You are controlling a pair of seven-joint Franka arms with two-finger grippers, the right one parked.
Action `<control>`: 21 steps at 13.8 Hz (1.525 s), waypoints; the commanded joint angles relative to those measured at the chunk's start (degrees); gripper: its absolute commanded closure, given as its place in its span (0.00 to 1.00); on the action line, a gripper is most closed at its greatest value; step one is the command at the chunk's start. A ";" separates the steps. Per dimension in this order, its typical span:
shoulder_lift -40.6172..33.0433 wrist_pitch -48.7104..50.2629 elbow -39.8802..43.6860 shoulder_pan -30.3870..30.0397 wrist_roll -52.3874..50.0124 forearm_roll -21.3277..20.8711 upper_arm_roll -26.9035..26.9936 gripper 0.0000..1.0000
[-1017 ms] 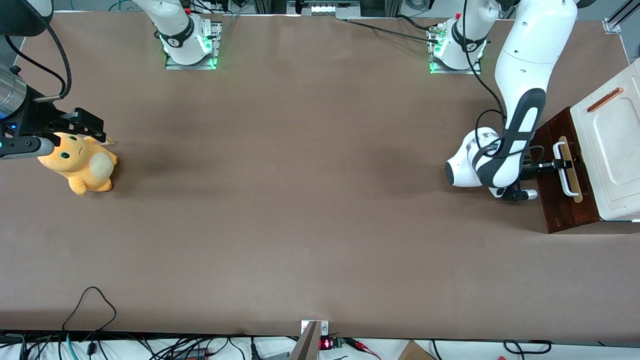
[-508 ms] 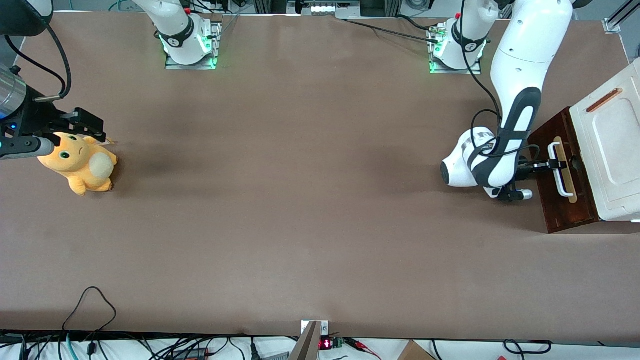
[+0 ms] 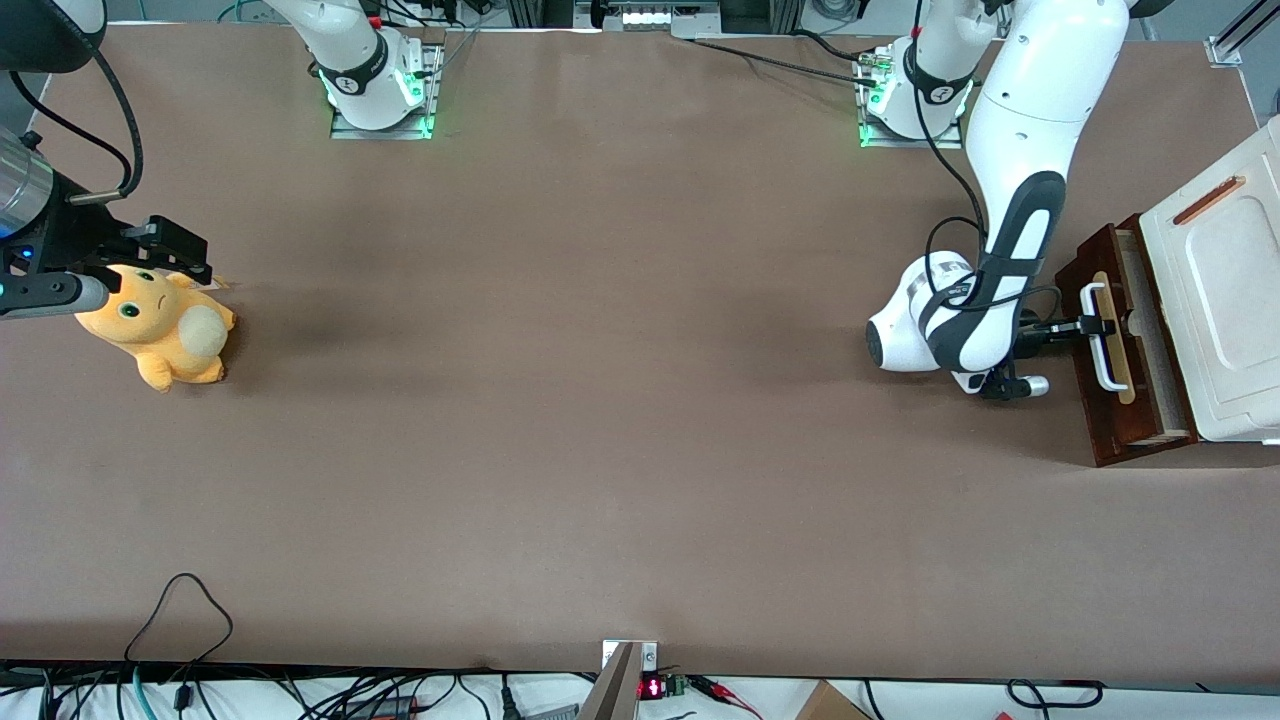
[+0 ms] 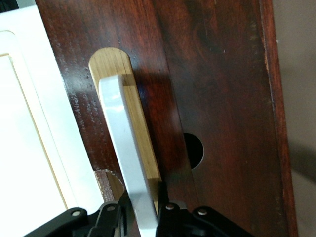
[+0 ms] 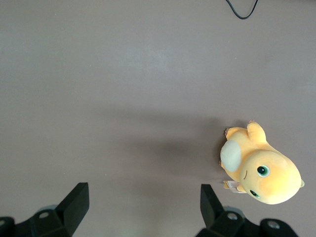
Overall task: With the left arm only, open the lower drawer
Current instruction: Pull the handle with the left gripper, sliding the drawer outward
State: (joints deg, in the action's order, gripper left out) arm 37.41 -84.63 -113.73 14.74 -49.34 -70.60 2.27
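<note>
1. Front view: the tool [image 3: 1097,325] of the left arm [image 3: 1010,260] is pinched on the white loop handle [image 3: 1098,335] of the lower drawer [image 3: 1105,400], at the working arm's end of the brown surface [image 3: 600,400]. The drawer's dark reddish-brown front stands out from under the white cabinet [image 3: 1215,300], and a strip of pale wood interior shows between front and cabinet. An orange-brown slot [image 3: 1209,199] marks the cabinet top. A black cable [image 3: 945,240] loops beside the arm's black-panelled forearm. An orange plush toy [image 3: 160,325] lies toward the parked arm's end of the surface.

2. Left wrist view: the tool [image 4: 148,217] has a black finger [image 4: 170,210] on each side of the white handle [image 4: 123,148], touching it. The handle runs along a pale wood strip [image 4: 140,143] fixed to the dark drawer front [image 4: 222,89]. A round hole [image 4: 195,150] sits in the front just beside the strip. The white cabinet [image 4: 29,148] adjoins the drawer front.

3. Right wrist view: the plush toy [image 5: 259,170] lies on the bare surface [image 5: 123,98].
</note>
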 commanded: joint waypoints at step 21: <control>1.18 6.58 3.68 9.08 -1.46 14.17 0.02 0.84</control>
State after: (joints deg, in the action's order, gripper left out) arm 38.84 -83.12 -110.03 19.99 -50.23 -63.33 3.59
